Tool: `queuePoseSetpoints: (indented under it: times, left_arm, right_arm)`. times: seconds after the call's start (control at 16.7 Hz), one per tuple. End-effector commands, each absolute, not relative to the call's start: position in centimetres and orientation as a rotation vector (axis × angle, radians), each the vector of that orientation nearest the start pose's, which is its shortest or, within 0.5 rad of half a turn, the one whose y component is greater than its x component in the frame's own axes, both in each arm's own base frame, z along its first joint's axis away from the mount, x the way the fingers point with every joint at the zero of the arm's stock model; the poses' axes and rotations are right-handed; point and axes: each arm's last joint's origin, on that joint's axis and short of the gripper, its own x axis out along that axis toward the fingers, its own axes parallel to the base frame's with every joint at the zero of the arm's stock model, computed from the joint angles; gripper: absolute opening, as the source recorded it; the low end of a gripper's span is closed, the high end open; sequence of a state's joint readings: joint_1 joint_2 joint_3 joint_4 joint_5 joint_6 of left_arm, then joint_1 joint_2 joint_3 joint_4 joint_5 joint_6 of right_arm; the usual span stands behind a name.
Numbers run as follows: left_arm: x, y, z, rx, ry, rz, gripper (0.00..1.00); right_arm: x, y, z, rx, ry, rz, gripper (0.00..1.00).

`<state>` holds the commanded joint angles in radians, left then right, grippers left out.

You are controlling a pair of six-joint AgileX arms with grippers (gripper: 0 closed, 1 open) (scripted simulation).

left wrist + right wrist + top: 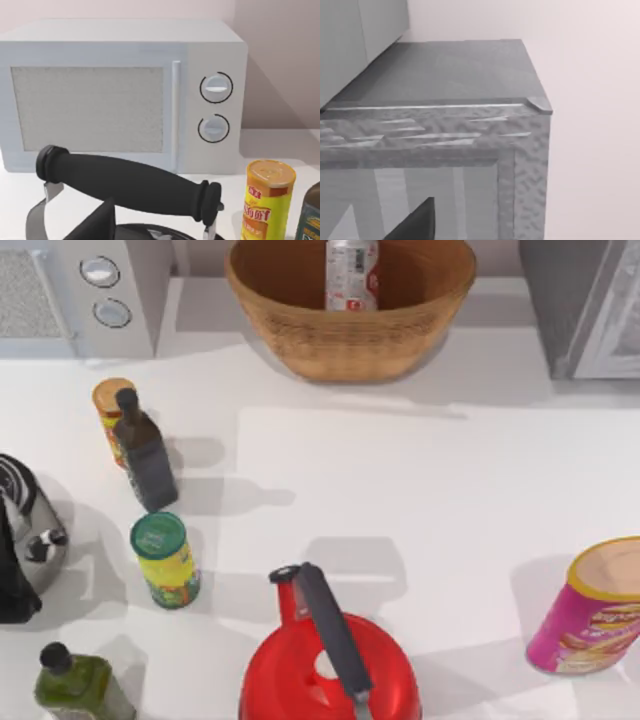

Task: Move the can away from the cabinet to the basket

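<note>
Can (352, 273) stood upright in basket (350, 335), top-view centre rear, cabinet (470, 125) at right, seen close by right wrist cam, grippers' state can't tell.

A pale grey microwave (110, 295) with two round knobs stands at the far left of the white tabletop (420, 500). In front of it a yellow canister with an orange lid (112, 412) stands just behind a dark bottle (145, 452). Nearer, a yellow canister with a green lid (165, 560) stands apart. At the left edge sits a metal kettle with a black handle (25, 540), and below it a green bottle with a black cap (78, 687). A red kettle with a dark grey handle (330, 665) sits at the near middle. A pink tube with a yellow lid (595, 608) stands at the right edge.
</note>
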<state>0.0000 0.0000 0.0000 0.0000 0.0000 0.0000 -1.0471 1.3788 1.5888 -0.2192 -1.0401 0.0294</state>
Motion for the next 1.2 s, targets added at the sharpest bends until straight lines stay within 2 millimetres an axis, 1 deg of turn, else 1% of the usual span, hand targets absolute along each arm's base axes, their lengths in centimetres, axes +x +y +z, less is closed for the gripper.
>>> queuePoseSetpoints:
  times: [0.12,0.24,0.3,0.66,0.84,0.96,1.08,1.2]
  left_arm:
    - [10.6,-0.1,16.0,0.000,0.000,0.000,1.00]
    - [10.6,-0.1,16.0,0.000,0.000,0.000,1.00]
    - [10.6,-0.1,16.0,0.000,0.000,0.000,1.00]
    - [10.6,-0.1,16.0,0.000,0.000,0.000,1.00]
    - [10.6,-0.1,16.0,0.000,0.000,0.000,1.00]
    - [10.6,-0.1,16.0,0.000,0.000,0.000,1.00]
    - [10.6,-0.1,16.0,0.000,0.000,0.000,1.00]
    - [10.6,-0.1,16.0,0.000,0.000,0.000,1.00]
  right_arm:
    - [16.2,-21.4,49.3,0.016,0.010,0.004,1.00]
    - [15.6,-20.3,50.7,0.005,0.004,0.004,1.00]
    - [15.4,-20.0,51.0,0.003,0.003,0.004,1.00]
    - [15.6,-19.9,51.0,0.000,0.001,0.002,1.00]
    - [17.4,-18.7,51.2,-0.004,-0.003,0.002,1.00]
    - [19.3,-17.0,51.4,-0.006,-0.007,0.003,1.00]
    - [21.5,-14.5,51.6,-0.006,-0.011,0.003,1.00]
    - [23.6,-11.1,51.7,-0.003,-0.013,0.003,1.00]
